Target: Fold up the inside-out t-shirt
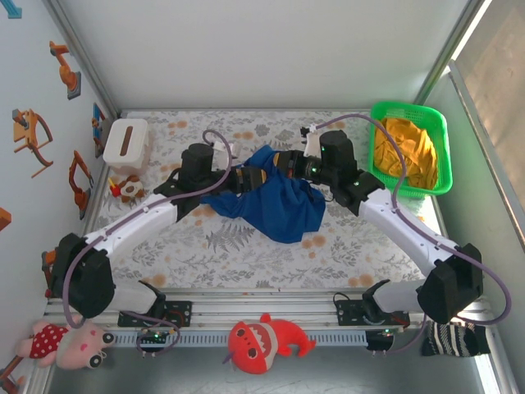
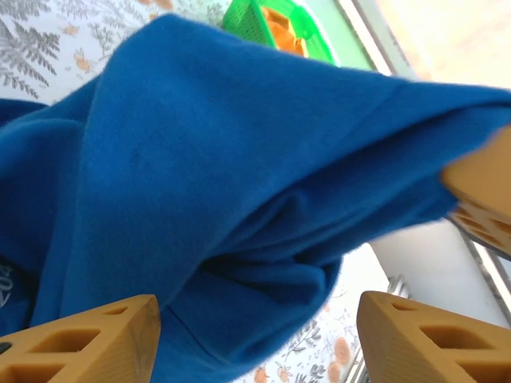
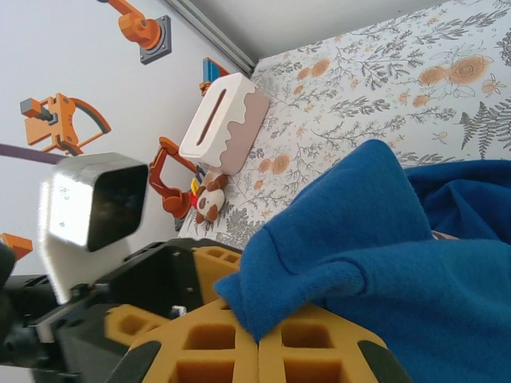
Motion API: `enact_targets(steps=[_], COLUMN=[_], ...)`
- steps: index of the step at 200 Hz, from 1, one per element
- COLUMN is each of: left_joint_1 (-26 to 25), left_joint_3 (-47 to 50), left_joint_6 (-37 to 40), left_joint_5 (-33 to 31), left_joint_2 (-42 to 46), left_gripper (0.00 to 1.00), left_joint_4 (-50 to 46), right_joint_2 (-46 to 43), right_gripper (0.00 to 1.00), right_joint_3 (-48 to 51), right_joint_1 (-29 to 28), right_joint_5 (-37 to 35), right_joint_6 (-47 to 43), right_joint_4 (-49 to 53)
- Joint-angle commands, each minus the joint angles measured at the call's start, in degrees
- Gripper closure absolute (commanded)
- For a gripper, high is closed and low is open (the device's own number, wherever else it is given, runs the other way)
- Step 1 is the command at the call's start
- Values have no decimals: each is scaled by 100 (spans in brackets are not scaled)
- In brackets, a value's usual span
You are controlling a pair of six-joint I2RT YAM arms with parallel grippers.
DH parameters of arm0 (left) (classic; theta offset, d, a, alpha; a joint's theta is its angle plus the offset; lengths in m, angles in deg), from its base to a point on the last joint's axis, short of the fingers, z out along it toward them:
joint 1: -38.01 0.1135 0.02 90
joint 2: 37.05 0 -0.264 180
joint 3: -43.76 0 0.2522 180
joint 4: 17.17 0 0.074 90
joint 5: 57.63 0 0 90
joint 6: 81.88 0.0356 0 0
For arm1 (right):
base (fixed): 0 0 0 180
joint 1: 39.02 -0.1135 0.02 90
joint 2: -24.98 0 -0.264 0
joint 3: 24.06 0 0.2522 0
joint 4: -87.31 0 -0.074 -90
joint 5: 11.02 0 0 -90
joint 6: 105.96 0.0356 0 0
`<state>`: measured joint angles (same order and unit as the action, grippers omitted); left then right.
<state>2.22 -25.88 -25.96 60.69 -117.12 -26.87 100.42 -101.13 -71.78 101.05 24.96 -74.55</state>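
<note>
- You are looking at one inside-out t-shirt (image 1: 279,209), royal blue, lying bunched in the middle of the table (image 1: 246,254), with its far edge reaching up between the two arms' tools.
- Your right gripper (image 3: 259,339) is pinching a fold of the shirt, its two fingers pressing together on the cloth.
- Your left gripper (image 2: 257,307) is standing with its jaws well apart. Blue cloth is draping just ahead of them, and neither finger is clamping it.
- One green basket (image 1: 406,107) is sitting at the far right corner, holding one orange-yellow garment (image 1: 402,148).
- One white tissue box (image 1: 125,141) is sitting at the far left, with one small plush toy (image 1: 127,190) just beside it.
- Two larger plush toys are lying below the near rail: a red shark (image 1: 262,338) and a pink doll (image 1: 74,345).
- The table is wearing a pale cover printed with grey ferns and orange flowers.
- White walls are closing in the far and left sides. The left wall is carrying several orange robot-arm pictures (image 1: 33,131), and daylight is coming in on the right.
</note>
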Motion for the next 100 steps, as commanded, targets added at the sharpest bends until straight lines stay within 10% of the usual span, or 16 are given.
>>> enact_targets(steps=[1,61,100], left_joint_1=[-86,-278,-273], left_joint_3=[-365,-357,-398], left_joint_6=[82,-131,-113], left_joint_5=[26,78,37], left_joint_2=[-223,-719,-710], left_gripper=[36,49,98], left_joint_4=[302,607,528], right_joint_2=[-77,-63,-60], right_gripper=[100,100,100], right_joint_3=[98,61,-63], right_joint_1=[15,15,89], right_joint_5=[26,-39,-202], right_joint_6=[108,117,91], right_joint_4=[-234,-202,-43])
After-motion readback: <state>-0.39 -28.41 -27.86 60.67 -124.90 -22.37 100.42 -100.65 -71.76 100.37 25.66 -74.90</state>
